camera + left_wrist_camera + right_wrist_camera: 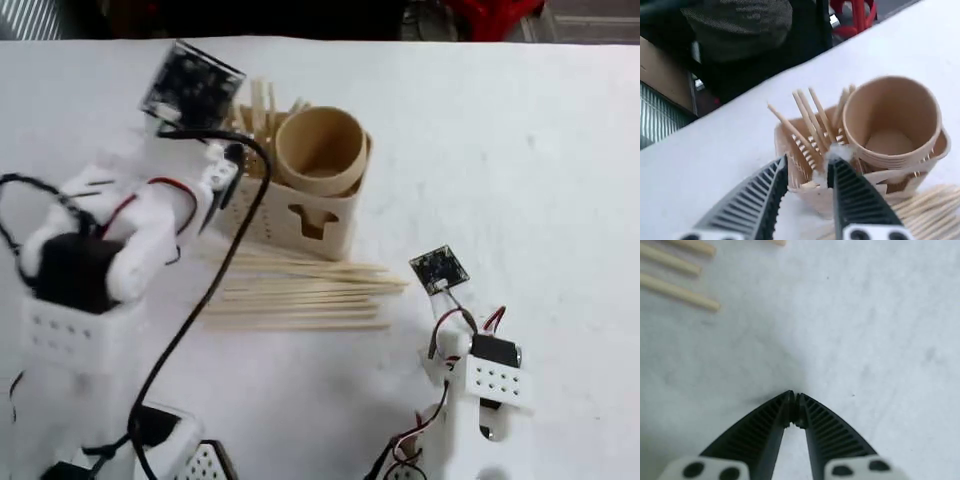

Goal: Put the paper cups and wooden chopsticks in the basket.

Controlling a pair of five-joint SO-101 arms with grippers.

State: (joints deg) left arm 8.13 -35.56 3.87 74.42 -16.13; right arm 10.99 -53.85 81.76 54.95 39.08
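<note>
Your left gripper (807, 164) hung with ribbed jaws apart at the slotted basket (285, 232), which held nested paper cups (890, 120) and thin chopsticks (808, 120). Your right gripper (794, 402) was pinched together above the matte table (880, 315).

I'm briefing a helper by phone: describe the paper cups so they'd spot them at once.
On the white table, find the pale basket beside the fan of loose chopsticks. The paper cups stand nested inside it, the only round, open-mouthed thing beside upright chopsticks.
</note>
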